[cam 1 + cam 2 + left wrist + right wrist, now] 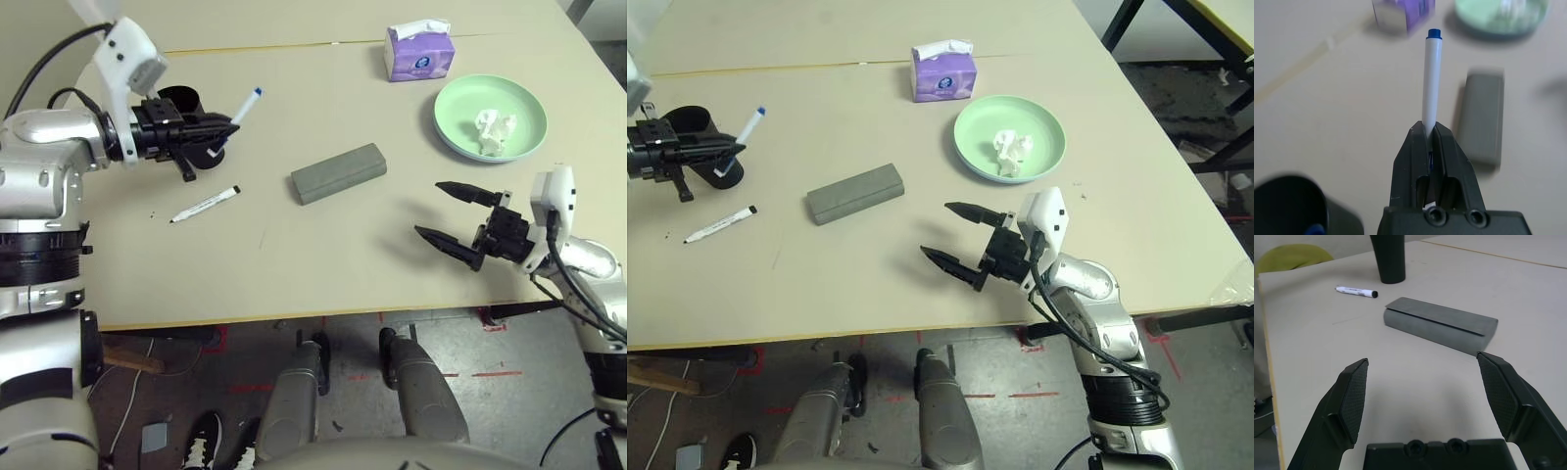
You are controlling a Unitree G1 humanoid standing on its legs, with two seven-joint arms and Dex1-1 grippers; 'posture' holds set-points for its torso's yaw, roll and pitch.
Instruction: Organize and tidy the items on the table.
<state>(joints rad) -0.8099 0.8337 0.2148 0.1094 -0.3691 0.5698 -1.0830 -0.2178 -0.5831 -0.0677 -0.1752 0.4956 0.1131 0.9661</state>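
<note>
marker with the blue cap (242, 109) sits pinched in the left gripper (220, 128), whose jaws are closed on its lower end so the capped end juts out past them, raised above the worktop (323, 264). a black cup (180, 100) stands just behind that gripper, and from the left wrist view something blue seems to lie inside it. the likely step is dropping this marker into the cup; the risk is that the long free end catches the rim and tips the cup, or that the thin barrel swivels in the pinch and falls beside it.

below the gripper lies the marker with the black cap (205, 205), flat on the worktop. toward the middle rests the grey case (338, 173), lid shut, well apart from both grippers.

further right, the purple tissue box (419, 52) stands near the far seam, and the green plate (491, 117) holds the crumpled tissue (494, 131).

at the right, the right gripper (453, 217) hovers low with its jaws spread wide and empty, pointing toward the case. if it reaches in while the left arm swings, the two could crowd each other over the middle.
</note>
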